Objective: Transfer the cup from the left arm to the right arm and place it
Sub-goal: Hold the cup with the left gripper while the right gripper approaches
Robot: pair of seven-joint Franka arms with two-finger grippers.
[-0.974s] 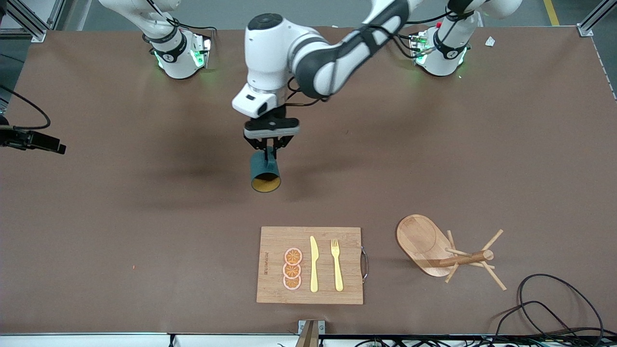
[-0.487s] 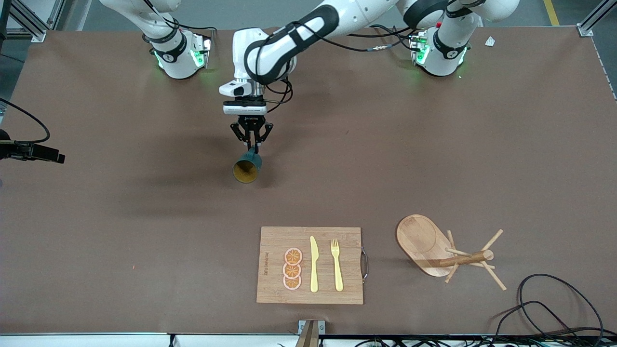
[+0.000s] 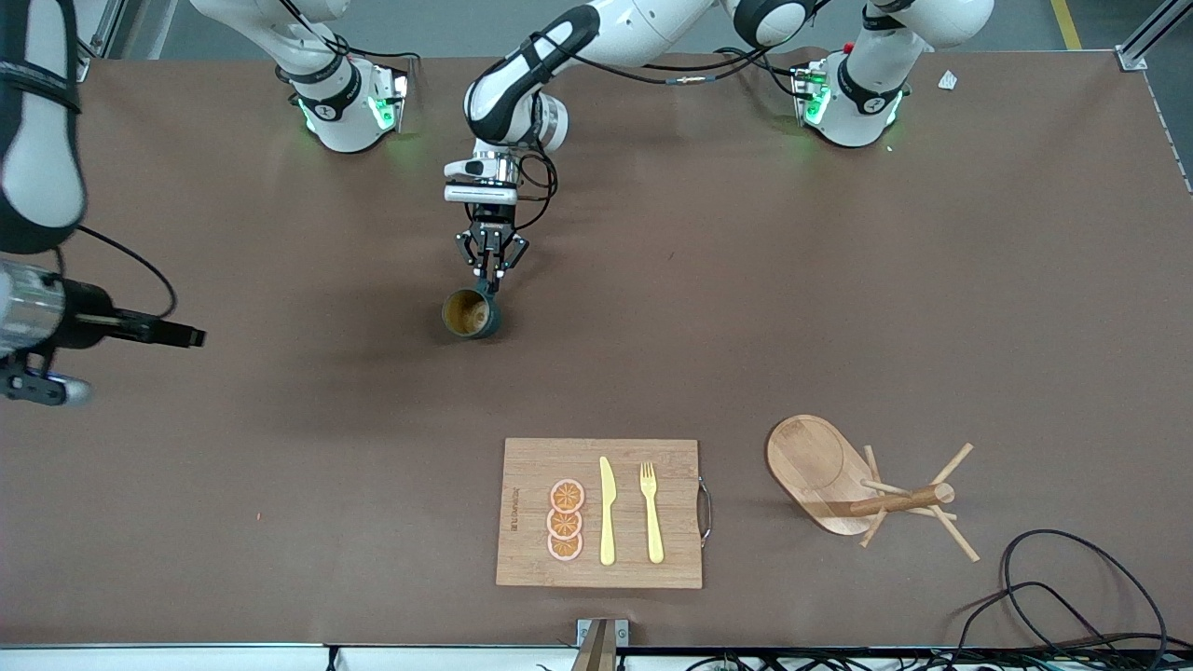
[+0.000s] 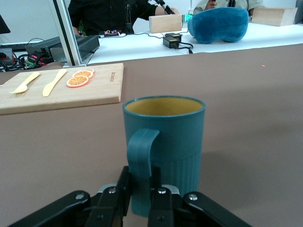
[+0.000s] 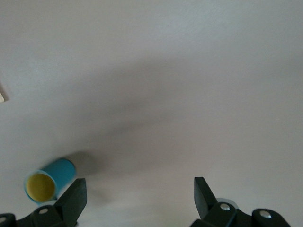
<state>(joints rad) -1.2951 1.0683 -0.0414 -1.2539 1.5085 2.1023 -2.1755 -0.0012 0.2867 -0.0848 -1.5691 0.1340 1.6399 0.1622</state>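
Cup now upright and low, apparently set on the counter; a second ago it hung tilted in the air. Left hand still clamped on its handle. Right hand spread wide, empty, above the counter at its own end. Handover looks imminent.

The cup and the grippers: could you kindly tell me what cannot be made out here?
- Cup base: in the left wrist view, the left gripper, shut on the handle, covers it, so contact with the table is unclear.
- Cup handle: in the right wrist view, a finger of the open right gripper overlaps the cup.
- Right gripper fingers: in the front view, seen edge-on, so they overlap.
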